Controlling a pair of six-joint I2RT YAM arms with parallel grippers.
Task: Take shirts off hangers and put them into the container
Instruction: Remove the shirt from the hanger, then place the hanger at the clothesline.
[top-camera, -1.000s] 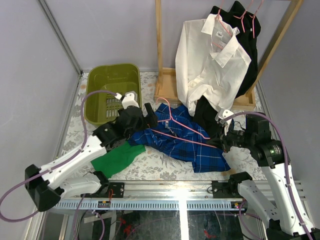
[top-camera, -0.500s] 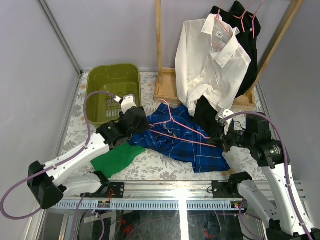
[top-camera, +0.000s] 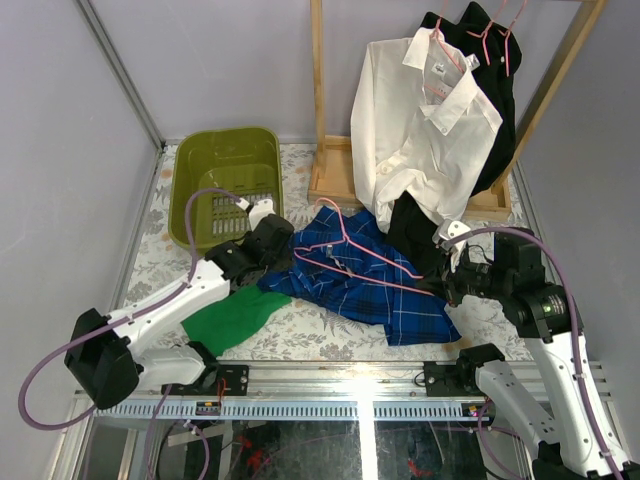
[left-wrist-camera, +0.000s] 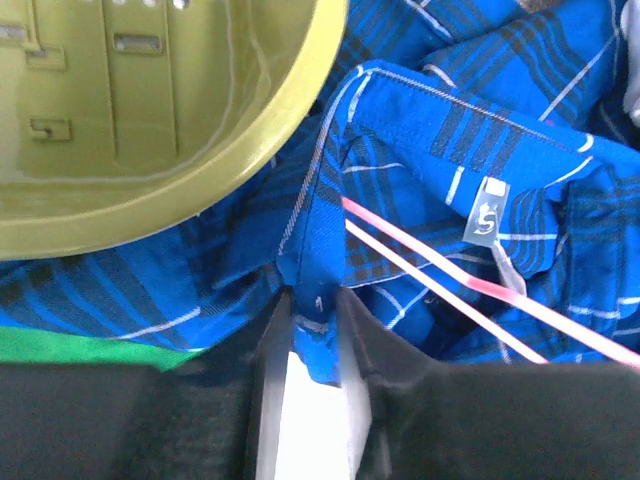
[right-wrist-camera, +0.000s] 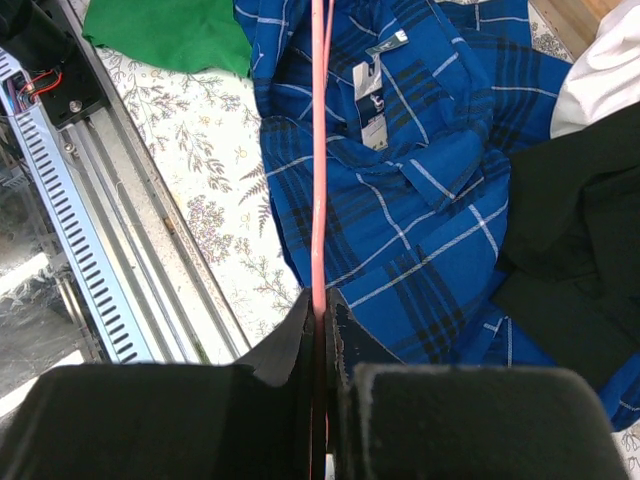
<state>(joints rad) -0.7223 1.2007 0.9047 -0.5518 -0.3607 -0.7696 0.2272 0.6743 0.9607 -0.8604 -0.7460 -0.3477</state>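
Left gripper (left-wrist-camera: 308, 335) is closed on a raised fold of the blue check shirt (left-wrist-camera: 440, 130). In your left wrist view the fold sits between both fingers (left-wrist-camera: 352, 370), with fabric touching each inner face.

Locate the blue check shirt (top-camera: 372, 288) on the table (top-camera: 300, 328), spread between the two arms. Its left edge touches the near corner of the container (left-wrist-camera: 250, 150) and overlaps the green cloth (left-wrist-camera: 80, 348). A white label (left-wrist-camera: 487, 212) shows at the collar.

The pink hanger (top-camera: 362, 262) is held up over the shirt. Part of its wire (left-wrist-camera: 430, 268) runs under the collar, and its hook points towards the wooden rack (top-camera: 320, 100).

Right gripper (right-wrist-camera: 320, 300) is clamped shut on the right end of that hanger (right-wrist-camera: 320, 150). The wire runs straight out from between its fingers (right-wrist-camera: 298, 335) across the shirt (right-wrist-camera: 400, 190).

The container (top-camera: 190, 190) stands upright at the far left of the table, just beyond the left gripper (top-camera: 283, 243). Its slotted bottom shows, with no shirt in it.

A crumpled black shirt (top-camera: 415, 225) lies against the far right edge of the blue one, just beyond the right gripper (top-camera: 447, 283). Above it, the white shirt (top-camera: 420, 130) and a second black shirt (top-camera: 497, 90) hang on the rack on their own pink hangers (top-camera: 490, 38).

The green cloth (top-camera: 225, 318) lies flat near the left arm, just beside the front rail (right-wrist-camera: 90, 250).
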